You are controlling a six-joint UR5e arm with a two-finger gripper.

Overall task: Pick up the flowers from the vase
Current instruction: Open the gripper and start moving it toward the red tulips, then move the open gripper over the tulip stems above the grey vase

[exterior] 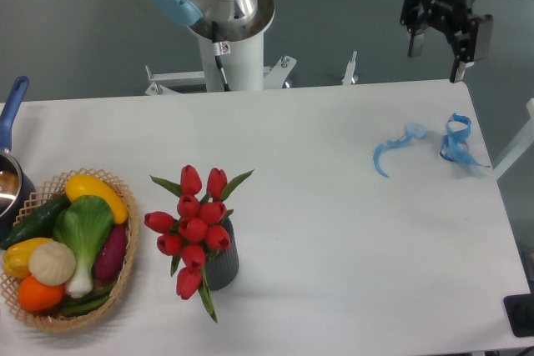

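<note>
- Hanging above the far right edge of the surface (334, 206), the claw (435, 50) has its two dark fingers spread apart with a clear gap between them, and it holds nothing and touches nothing.
- The claw's black body shows a small blue light at its top, and the fingers point downward toward the surface's back edge.
- The flowers (194, 224) stand in the vase (224, 263) at the front left part of the surface, well apart from the claw.
- The red tulip buds spread wider than the vase and cover most of its mouth; green leaves stick out at the upper left and upper right, and one bud with a leaf droops down over the vase's front left side.
- The vase is a dark grey ribbed cylinder, standing upright, with only its right side and lower part showing past the blooms.
- Just left of the flowers sits a woven basket (122, 277) holding toy vegetables (71, 243), among them a yellow one, a green leafy one, a purple one and an orange one.
- A pot with a blue handle (12, 114) shows at the left edge, touching or just beside the basket.
- Two curled blue ribbons (455, 141) lie on the right part of the surface, below the claw and near the right edge.
- The robot's white base column (234, 52) stands behind the surface's back edge, left of centre.
</note>
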